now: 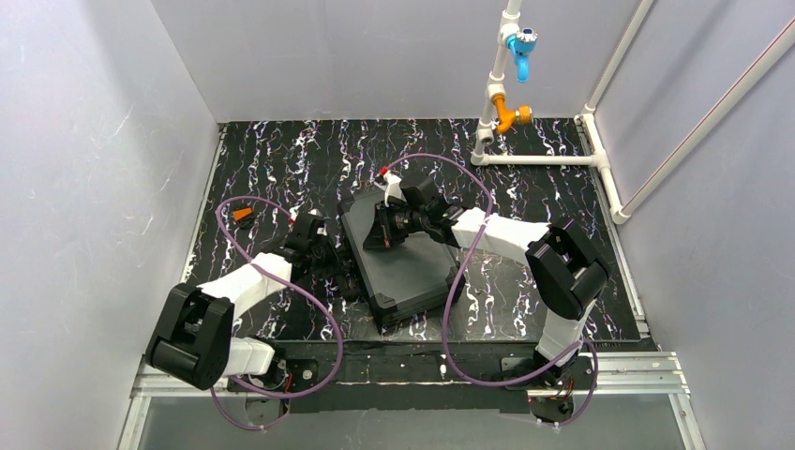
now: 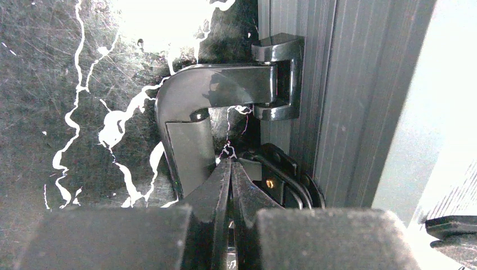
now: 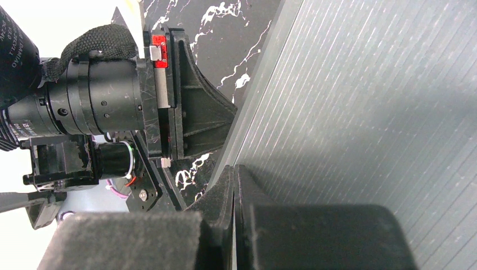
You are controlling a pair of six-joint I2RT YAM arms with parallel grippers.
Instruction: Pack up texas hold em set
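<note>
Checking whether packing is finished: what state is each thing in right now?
Case: closed.
Latch: swung out, unfastened.
Left gripper: shut, tips by latch.
Right gripper: shut, tips at case's top edge.
Orange piece: lying outside case.

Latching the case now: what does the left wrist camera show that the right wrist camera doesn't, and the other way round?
Only left wrist: the glossy carry handle sticking out from the side of the black case, with the left gripper shut just under it. Only right wrist: the ribbed lid, the right gripper shut at its edge, and the left arm beyond. Both: that case and the marbled table.
</note>
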